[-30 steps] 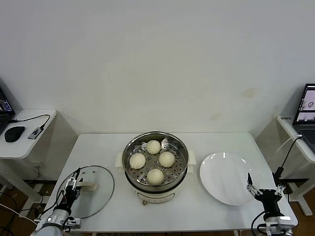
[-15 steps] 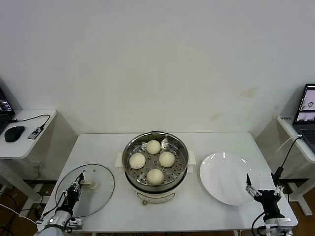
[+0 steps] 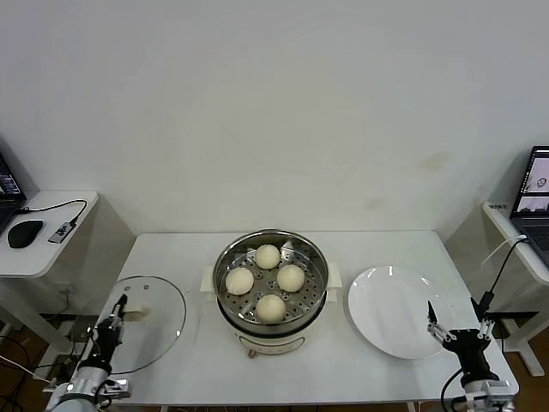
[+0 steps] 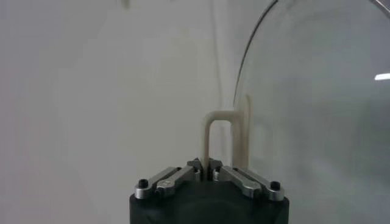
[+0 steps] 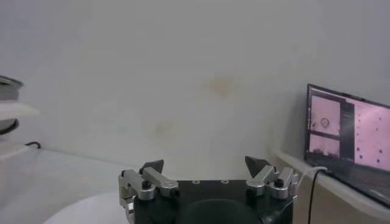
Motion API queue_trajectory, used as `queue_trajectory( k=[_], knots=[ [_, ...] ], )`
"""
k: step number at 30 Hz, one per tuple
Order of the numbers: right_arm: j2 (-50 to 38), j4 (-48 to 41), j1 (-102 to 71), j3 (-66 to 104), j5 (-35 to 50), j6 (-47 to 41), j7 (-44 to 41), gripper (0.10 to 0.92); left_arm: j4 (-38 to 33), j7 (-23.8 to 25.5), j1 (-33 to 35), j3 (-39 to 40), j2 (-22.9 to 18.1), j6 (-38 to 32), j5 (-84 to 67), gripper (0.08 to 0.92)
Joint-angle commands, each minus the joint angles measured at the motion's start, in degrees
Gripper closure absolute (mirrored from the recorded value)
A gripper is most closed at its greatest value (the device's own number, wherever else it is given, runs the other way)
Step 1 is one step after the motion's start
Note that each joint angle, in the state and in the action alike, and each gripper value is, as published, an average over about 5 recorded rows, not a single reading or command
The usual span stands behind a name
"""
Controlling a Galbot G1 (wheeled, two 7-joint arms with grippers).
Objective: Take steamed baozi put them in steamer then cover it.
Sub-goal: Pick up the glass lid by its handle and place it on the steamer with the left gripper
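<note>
Several steamed baozi (image 3: 271, 307) sit on the perforated tray inside the uncovered steamer (image 3: 320, 260) at the table's middle. The round glass lid (image 3: 159, 322) is at the table's left front, tilted up off the surface. My left gripper (image 3: 118, 311) is shut on the lid's cream handle (image 3: 137, 312). In the left wrist view the jaws of my left gripper (image 4: 206, 167) pinch one leg of the handle (image 4: 218, 115), and the glass lid (image 4: 317, 109) stands on edge beyond it. My right gripper (image 3: 460, 331) hangs open and holds nothing at the front right, near the plate; its jaws (image 5: 204, 164) stand wide apart.
A white plate (image 3: 395, 309) with nothing on it lies right of the steamer. A side table on the left carries a mouse (image 3: 24, 233) and a cable. A laptop (image 3: 533, 184) stands on a desk at the right. A wall rises close behind the table.
My left gripper rose and has just closed on the lid's handle; the lid is now tilted and a little further to the left. The right arm barely moved.
</note>
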Motion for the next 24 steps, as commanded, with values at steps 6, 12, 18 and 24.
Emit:
queue_trajectory(
  k=[6,12,18,24],
  knots=[
    [0.57,2.8,-1.56,-0.73,0.78,0.01,-0.38,0.203,-27.68,14.35,8.54,-11.23,7.48,12.91,-12.99,0.862],
    [1.28,2.14,-1.46,-2.67,-1.89,0.57,-0.37,0.203,-33.92,15.46,5.4,1.32,13.43,21.42,-16.18,0.862],
    [3.71,1.69,-1.19,-5.15,-6.14,0.57,0.01,0.203,-33.93,15.73,-7.1,20.3,17.92,26.22,-15.66,0.862],
    [5.44,1.04,-0.96,-6.54,-9.84,0.63,0.67,0.203,-31.76,19.63,-19.21,32.67,15.83,30.07,-11.21,0.862]
  ],
)
